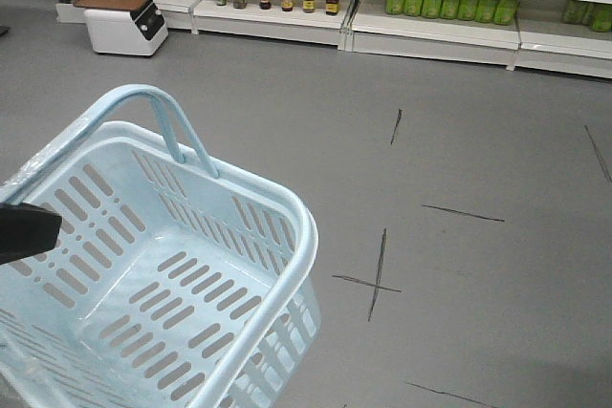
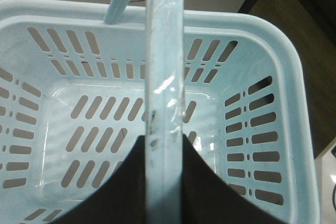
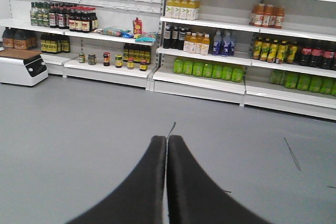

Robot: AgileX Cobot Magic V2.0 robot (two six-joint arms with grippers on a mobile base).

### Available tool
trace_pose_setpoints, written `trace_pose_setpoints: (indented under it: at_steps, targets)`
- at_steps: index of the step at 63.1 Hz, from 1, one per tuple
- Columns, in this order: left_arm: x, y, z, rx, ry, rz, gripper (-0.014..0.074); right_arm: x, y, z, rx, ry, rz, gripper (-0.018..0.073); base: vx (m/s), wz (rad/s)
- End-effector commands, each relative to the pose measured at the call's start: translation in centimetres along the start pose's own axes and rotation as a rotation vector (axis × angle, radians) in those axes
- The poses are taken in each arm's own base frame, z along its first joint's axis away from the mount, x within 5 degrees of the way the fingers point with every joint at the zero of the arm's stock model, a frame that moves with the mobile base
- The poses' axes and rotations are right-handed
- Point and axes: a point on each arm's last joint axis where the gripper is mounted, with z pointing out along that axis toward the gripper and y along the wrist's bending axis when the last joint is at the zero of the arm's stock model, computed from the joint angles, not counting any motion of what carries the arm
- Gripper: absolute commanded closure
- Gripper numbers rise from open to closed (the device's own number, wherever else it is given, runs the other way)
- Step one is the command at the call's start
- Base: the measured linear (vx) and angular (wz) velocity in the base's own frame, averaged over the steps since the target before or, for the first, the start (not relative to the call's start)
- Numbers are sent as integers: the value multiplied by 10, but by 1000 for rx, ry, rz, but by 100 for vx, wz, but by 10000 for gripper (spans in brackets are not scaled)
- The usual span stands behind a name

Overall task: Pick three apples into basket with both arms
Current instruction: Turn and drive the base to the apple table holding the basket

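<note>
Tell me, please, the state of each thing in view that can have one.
Basket: empty, tilted.
Handle: raised over the basket, gripped.
Left claw: shut on the handle.
Right claw: shut, fingers touching, holding nothing, aimed at the shelves.
Shelves: stocked with bottles and jars.

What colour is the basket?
The basket is pale blue; the front-facing view shows it best.
</note>
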Motion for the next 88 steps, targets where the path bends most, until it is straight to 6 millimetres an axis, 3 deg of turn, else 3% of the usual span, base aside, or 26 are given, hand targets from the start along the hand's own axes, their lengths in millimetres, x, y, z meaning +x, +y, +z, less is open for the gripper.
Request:
trace_pose_setpoints:
  at_steps: [1, 88]
  targets:
    - [-11, -6, -9, 27, -113, -11, 604, -4, 0, 0, 6, -73, -14, 563, 20, -17]
    - [-11, -6, -9, 27, -113, -11, 604, -4, 0, 0, 6, -73, -14, 563, 21, -22]
